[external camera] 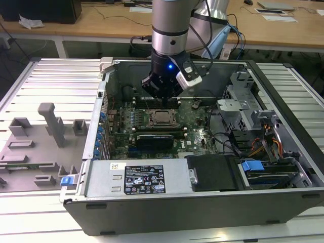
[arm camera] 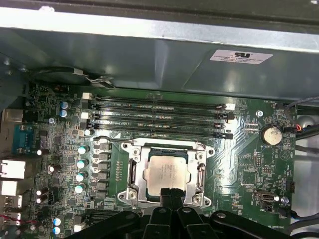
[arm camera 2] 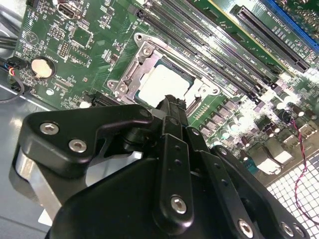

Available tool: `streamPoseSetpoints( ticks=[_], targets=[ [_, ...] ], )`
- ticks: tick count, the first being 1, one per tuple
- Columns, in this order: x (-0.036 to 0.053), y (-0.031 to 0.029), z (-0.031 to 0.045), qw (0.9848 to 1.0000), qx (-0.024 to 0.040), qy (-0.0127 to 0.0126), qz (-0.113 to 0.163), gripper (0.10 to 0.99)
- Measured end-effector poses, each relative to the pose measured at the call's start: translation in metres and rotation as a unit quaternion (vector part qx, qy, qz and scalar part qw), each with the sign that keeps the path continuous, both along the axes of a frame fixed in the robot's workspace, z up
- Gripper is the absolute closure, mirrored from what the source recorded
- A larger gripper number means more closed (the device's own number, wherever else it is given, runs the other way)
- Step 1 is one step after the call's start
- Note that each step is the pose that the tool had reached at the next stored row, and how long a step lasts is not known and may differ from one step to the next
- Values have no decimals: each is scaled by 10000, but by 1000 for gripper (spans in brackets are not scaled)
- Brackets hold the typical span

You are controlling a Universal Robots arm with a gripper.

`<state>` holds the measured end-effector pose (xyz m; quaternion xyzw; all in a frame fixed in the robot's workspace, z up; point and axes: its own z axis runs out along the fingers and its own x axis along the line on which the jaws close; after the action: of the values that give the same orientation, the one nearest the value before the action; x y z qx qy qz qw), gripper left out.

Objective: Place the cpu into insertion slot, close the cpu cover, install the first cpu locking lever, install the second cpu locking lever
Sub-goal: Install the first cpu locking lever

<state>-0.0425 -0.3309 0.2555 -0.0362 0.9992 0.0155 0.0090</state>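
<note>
The cpu [arm camera: 167, 172] lies flat in the insertion slot [arm camera: 164, 153], its pale metal top showing through the window of the cpu cover [arm camera: 140, 186]. The cover lies down over the chip. One thin lever rod stands raised from the frame; the other runs along its side, and I cannot tell whether it is latched. My gripper [arm camera: 170, 193] hovers just above the socket's edge, its black fingers pressed together with nothing between them. In the second wrist view the gripper [arm camera 2: 172, 104] hangs over the cpu [arm camera 2: 162, 84] and the cover [arm camera 2: 132, 74]. From the exterior view, the gripper [external camera: 161, 96] stands over the cpu [external camera: 163, 117].
Long black memory slots [arm camera: 159, 119] run beside the socket, with the case wall [arm camera: 149, 59] beyond them. A coin cell [arm camera: 272, 134] sits on the board. A power supply [external camera: 147, 177] and drive cage [external camera: 268, 167] line the case front. A grey fixture tray [external camera: 40, 147] lies at the exterior view's left.
</note>
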Motion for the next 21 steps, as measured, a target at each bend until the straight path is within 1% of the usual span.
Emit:
streamPoseSetpoints(
  ticks=[7, 10, 13, 15, 21],
  targets=[
    [-10, 1, -1, 10000, -1, -1, 0, 980],
    [-74, 2, 0, 10000, -1, 0, 0, 980],
    [-107, 3, 0, 10000, -1, 0, 0, 980],
    [-161, 4, 0, 10000, -1, 0, 0, 980],
    [-233, 6, 0, 10000, -1, 0, 0, 980]
  ],
)
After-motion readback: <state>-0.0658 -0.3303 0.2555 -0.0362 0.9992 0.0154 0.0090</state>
